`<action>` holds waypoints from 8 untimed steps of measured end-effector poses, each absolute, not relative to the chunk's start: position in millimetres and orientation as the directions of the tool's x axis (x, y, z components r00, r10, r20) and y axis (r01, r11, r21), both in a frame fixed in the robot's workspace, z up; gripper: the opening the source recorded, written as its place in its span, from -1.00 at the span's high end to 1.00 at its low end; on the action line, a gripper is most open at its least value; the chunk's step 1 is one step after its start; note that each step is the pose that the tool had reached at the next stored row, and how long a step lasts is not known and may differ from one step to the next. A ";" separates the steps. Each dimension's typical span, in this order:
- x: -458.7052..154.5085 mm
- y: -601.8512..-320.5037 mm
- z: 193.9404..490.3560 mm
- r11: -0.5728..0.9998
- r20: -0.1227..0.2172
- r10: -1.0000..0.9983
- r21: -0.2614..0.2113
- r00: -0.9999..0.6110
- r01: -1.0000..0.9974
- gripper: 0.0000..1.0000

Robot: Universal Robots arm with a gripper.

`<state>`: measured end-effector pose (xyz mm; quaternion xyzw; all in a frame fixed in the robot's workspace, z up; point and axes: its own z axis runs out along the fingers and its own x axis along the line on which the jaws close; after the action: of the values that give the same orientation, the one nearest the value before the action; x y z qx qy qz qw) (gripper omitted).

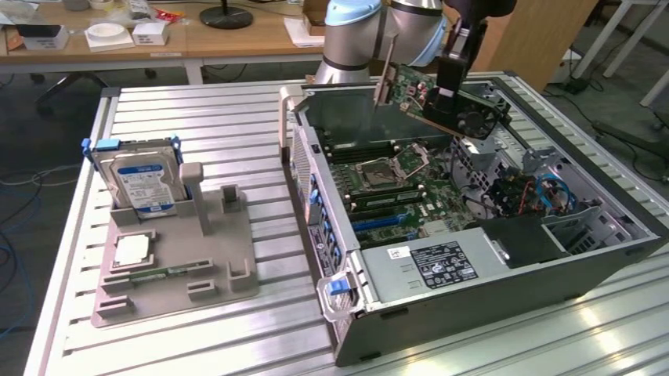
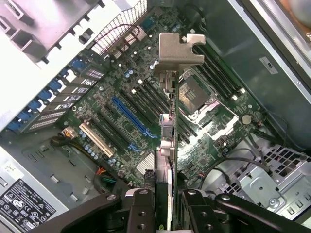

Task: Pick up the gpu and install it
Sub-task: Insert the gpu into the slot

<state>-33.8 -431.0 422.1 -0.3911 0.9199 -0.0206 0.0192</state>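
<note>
Slatted aluminium table (image 1: 188,110) carries an open dark-grey metal PC case (image 1: 471,329), green motherboard (image 1: 387,180) exposed. Black two-finger gripper (image 1: 447,98) hangs above the case's far end, jaws pinching the gpu (image 1: 413,82): a flat green circuit card with black fan and silver metal bracket (image 2: 177,48). Card is tilted, in the air, clear of the board's slots. Blue-labelled silver hard drive (image 1: 141,180) stands in the grey plastic fixture tray (image 1: 178,274), well apart.

Exterior high oblique, wrist close above motherboard (image 2: 127,115)
</note>
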 end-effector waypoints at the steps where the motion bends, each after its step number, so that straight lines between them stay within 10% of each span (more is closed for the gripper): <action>1: -33.8 -431.0 422.1 0.689 -0.019 -0.725 -0.053 -0.689 -0.723 0.47; 8: -33.8 -431.0 421.8 0.660 -0.019 -0.751 -0.053 -0.660 -0.750 0.47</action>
<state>-33.8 -431.0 421.8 -0.4119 0.9108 -0.0201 0.0197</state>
